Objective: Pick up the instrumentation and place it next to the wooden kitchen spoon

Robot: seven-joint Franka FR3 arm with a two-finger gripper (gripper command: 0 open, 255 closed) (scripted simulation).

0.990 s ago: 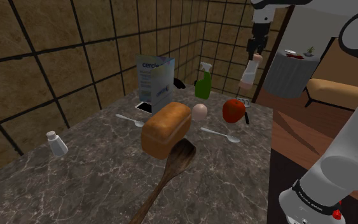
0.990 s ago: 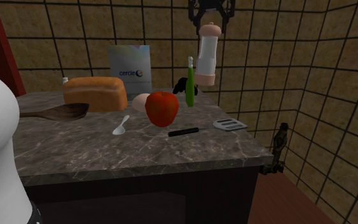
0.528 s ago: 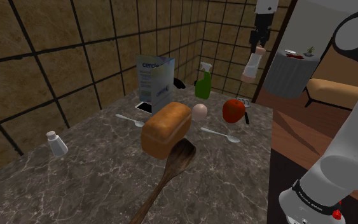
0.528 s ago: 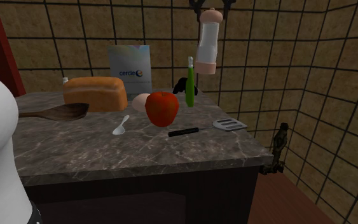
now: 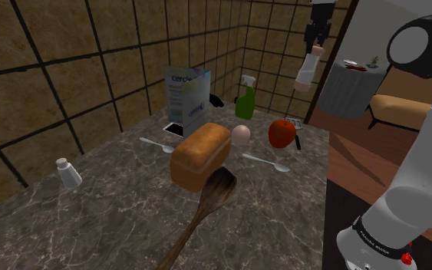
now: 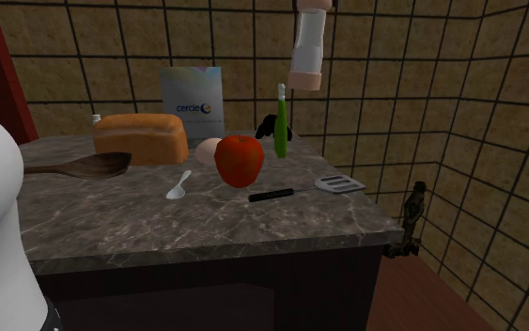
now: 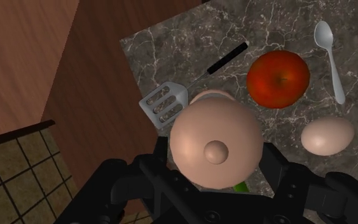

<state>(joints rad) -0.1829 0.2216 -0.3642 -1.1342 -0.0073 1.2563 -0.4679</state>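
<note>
The pale pink-and-white grinder [image 5: 306, 70] is riding higher than a moment ago, and the second exterior view's upper edge is now cutting off its top. The black gripper [image 5: 314, 44] is holding it by the upper end, fingers closing on its sides. The grinder is hanging nearly upright, well above the marbled worktop [image 5: 114, 215] (over the end where a slotted spatula [image 7: 164, 105] is lying near a red fruit [image 7: 278, 78]). The wooden spoon [image 5: 206, 205] is lying well apart from it, toward the shoulder view's near edge, its bowl just beside the bread loaf [image 5: 200, 155].
</note>
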